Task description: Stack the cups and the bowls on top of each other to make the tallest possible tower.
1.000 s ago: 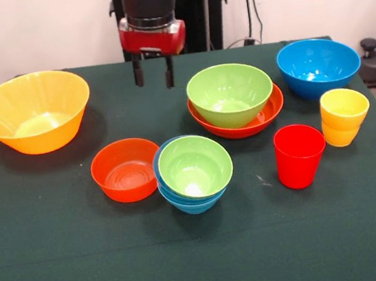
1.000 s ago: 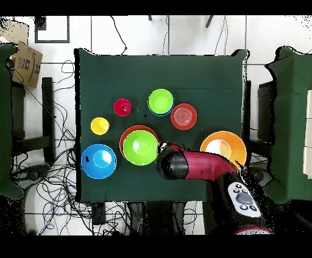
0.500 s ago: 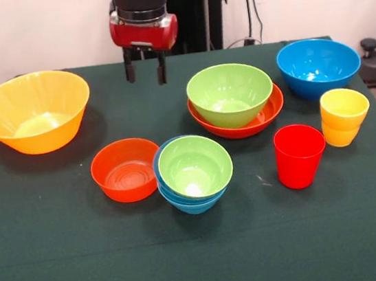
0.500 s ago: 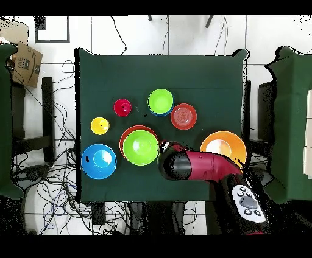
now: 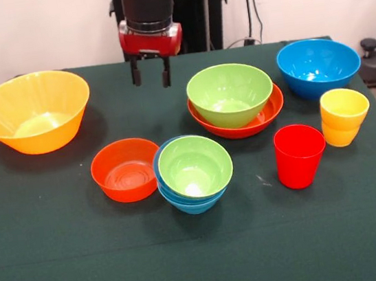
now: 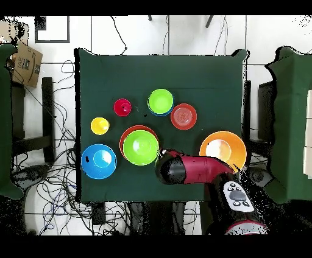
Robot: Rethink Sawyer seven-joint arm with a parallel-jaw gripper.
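Your tool (image 5: pixel 151 78) hangs empty, fingers spread, at the desk's (image 5: pixel 66 267) far edge. Big green bowl (image 5: pixel 230 94), nested in a red-orange bowl (image 5: pixel 268 116), sits just beside it, toward blue bowl (image 5: pixel 318 66); likely nearest pick.

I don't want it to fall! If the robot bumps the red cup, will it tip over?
It might. The red cup is taller than it is wide and narrows toward its base, so a push near the rim could topple it. It looks like empty, glossy plastic, so probably light and a bit slippery. On its side it would likely roll in a curve.
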